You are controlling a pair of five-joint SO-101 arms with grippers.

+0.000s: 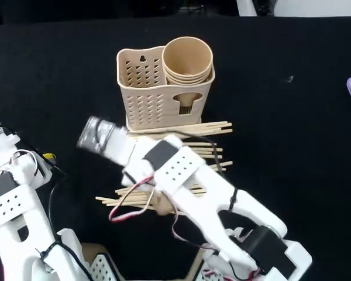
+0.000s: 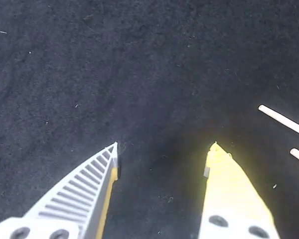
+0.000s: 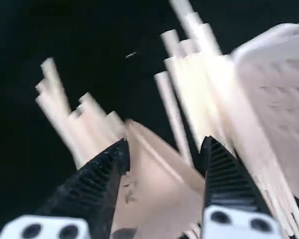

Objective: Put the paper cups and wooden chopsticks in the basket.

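The left gripper (image 2: pixel 162 147) gapes open over bare black cloth (image 2: pixel 89 59), grasping nothing. The right gripper (image 3: pixel 164 142) sits at a tan, blurred piece (image 3: pixel 154 189); I cannot tell whether it grips it. Its wrist view shows pale wooden chopsticks (image 3: pixel 84 124) fanned beside the beige perforated basket (image 3: pixel 274 84). The high view adds paper cups (image 1: pixel 187 58) stacked inside the basket, with the sticks strewn just in front of it.

Basket (image 1: pixel 146 105): beige plastic, perforated walls, two compartments, upright, far centre of the table
Paper cups (image 1: pixel 187 58): tan, nested in one stack, upright, mouths up, in the basket's right compartment
Wooden chopsticks (image 1: pixel 205 127): pale loose sticks, lying flat, roughly left to right, scattered from just near of the basket toward the near side, partly hidden
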